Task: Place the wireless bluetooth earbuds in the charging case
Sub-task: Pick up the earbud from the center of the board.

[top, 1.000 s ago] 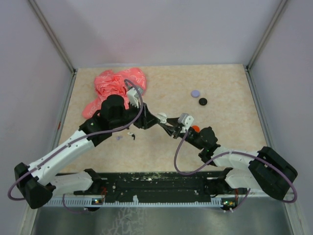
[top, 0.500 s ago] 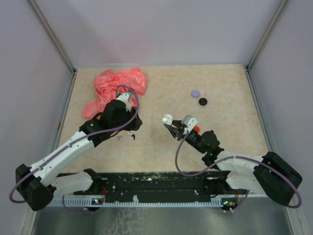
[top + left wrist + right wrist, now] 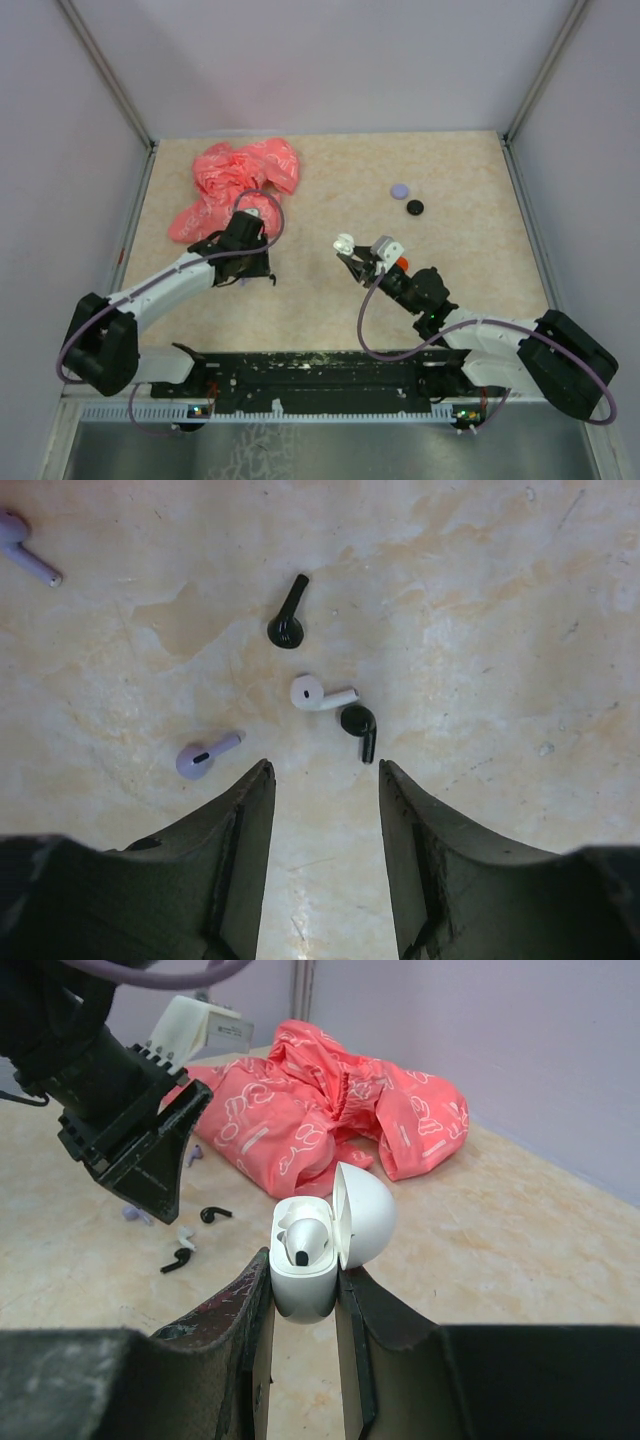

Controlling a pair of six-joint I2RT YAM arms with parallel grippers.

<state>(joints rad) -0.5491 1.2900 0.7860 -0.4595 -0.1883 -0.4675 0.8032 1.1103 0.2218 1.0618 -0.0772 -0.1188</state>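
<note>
Right jaws are clamping the open case (image 3: 303,1295); a seated bud (image 3: 300,1240) is resting inside. Left of the case, left jaws are hovering apart over the tabletop (image 3: 480,600). A loose white bud (image 3: 320,693), black buds (image 3: 288,615) and purple buds (image 3: 205,757) are lying there. Probably halfway; the white mate is pending.

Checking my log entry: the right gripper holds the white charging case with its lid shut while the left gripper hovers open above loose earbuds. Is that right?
Not quite: the lid is open, not shut. The right wrist view shows the charging case in the right gripper, lid flipped up, one white bud inside. The rest stands: the left gripper hovers open above loose earbuds.
</note>
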